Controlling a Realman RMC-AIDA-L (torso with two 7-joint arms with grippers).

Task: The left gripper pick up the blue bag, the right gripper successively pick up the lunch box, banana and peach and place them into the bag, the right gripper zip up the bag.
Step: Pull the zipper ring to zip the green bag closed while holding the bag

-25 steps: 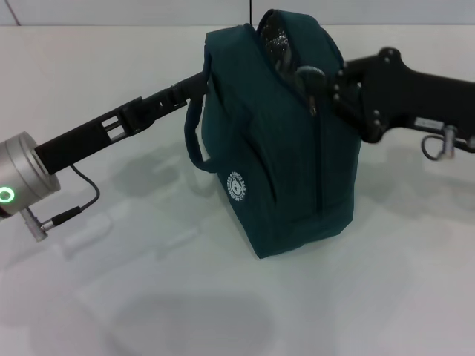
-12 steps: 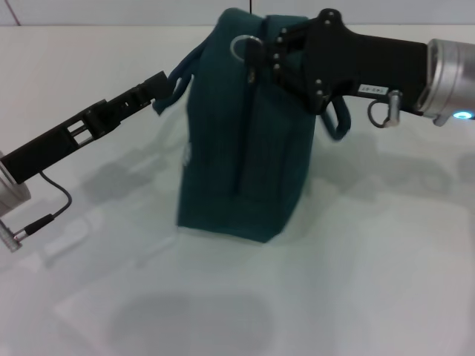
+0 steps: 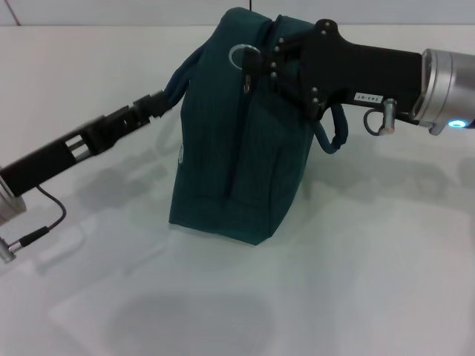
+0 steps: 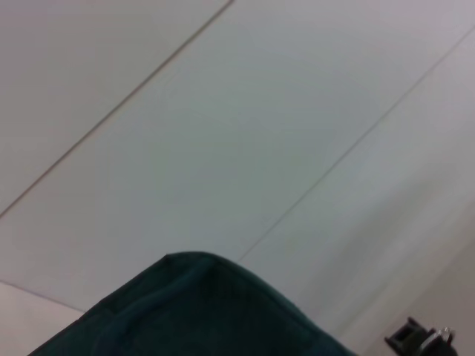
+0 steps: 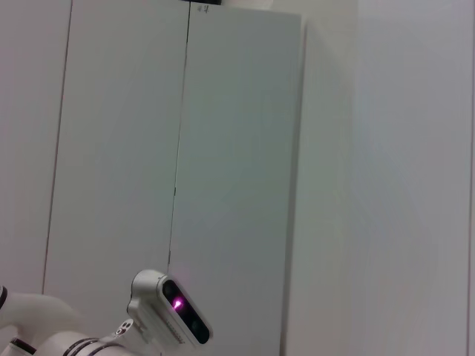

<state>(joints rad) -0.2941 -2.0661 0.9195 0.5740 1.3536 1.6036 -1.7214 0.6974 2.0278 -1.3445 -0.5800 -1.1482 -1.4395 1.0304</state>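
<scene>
Blue bag (image 3: 230, 163): upright mid-worktop (image 3: 371, 282). Left tool (image 3: 159, 100) open at its handle; right tool (image 3: 256, 63) pinching its zipper ring.

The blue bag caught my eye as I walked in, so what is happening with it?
Two robot arms are working on the blue bag, which stands upright on the white table. The left hand is open at one loop handle on the bag's side. The right hand is at the top of the bag, right by the metal ring zipper pull. The top looks closed, and no lunch box or fruit is visible.
</scene>
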